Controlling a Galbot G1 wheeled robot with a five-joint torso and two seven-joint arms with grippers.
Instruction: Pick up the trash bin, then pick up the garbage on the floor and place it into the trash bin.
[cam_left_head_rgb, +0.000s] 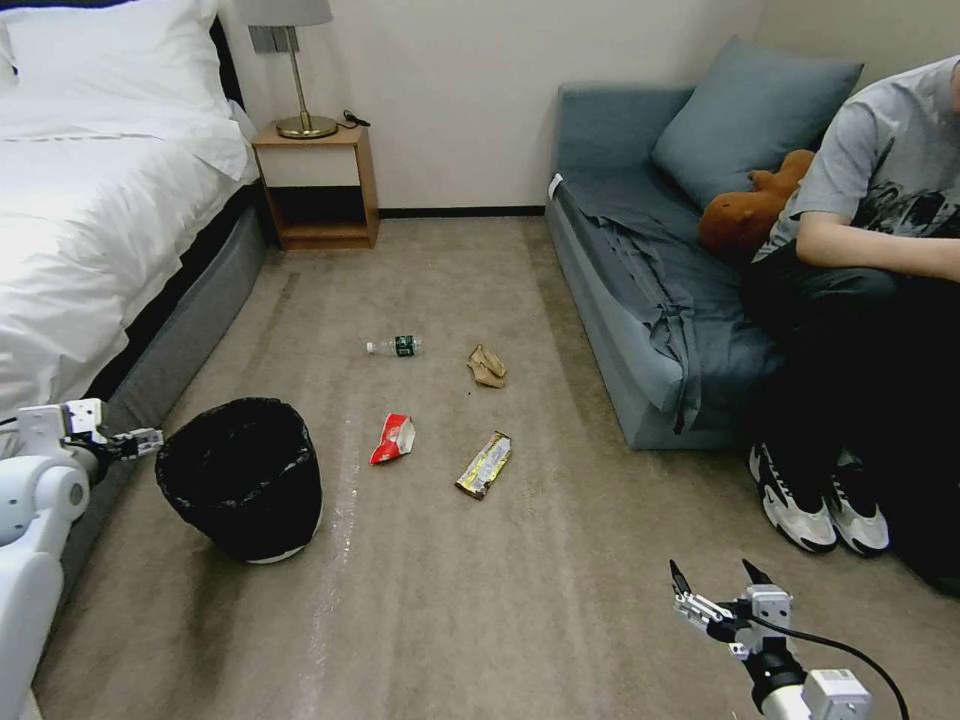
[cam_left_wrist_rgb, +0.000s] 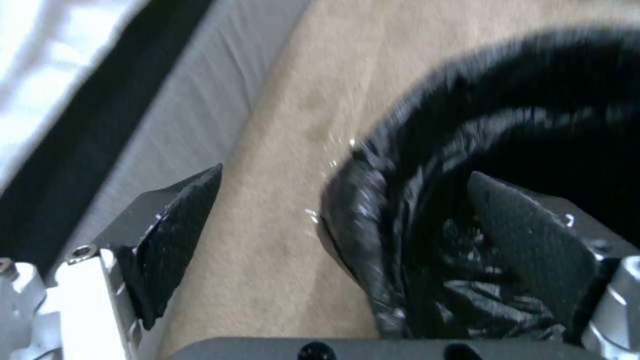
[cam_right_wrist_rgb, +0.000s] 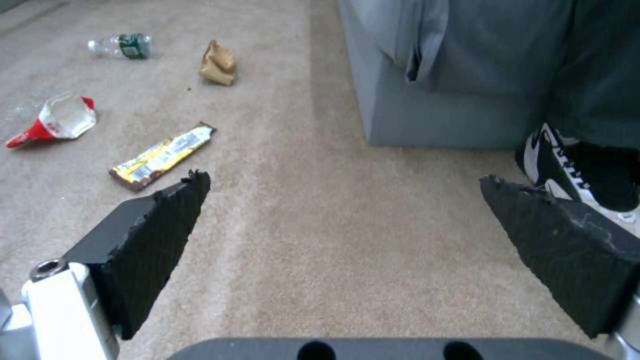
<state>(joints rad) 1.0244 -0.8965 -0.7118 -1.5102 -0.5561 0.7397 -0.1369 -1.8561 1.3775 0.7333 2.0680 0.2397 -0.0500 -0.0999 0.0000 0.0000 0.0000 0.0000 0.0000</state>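
Left hand (cam_left_wrist_rgb: 333, 220) hangs spread open astride the trash bin (cam_left_head_rgb: 240, 475) rim by the bed, one finger over the liner, so closing seems next, while the open right hand (cam_left_head_rgb: 715, 585) waits near the garbage (cam_left_head_rgb: 484, 465).

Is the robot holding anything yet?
No. The left claw is open astride the trash bin rim, not closed; the right claw is open over carpet.

I see the trash bin (cam_left_wrist_rgb: 507, 150) blurred in my left wrist view, cut by the edge at 3 o'clock. One finger (cam_left_wrist_rgb: 533, 240) hides part of its inside. The bottle (cam_left_head_rgb: 395, 346) label is too small to read.
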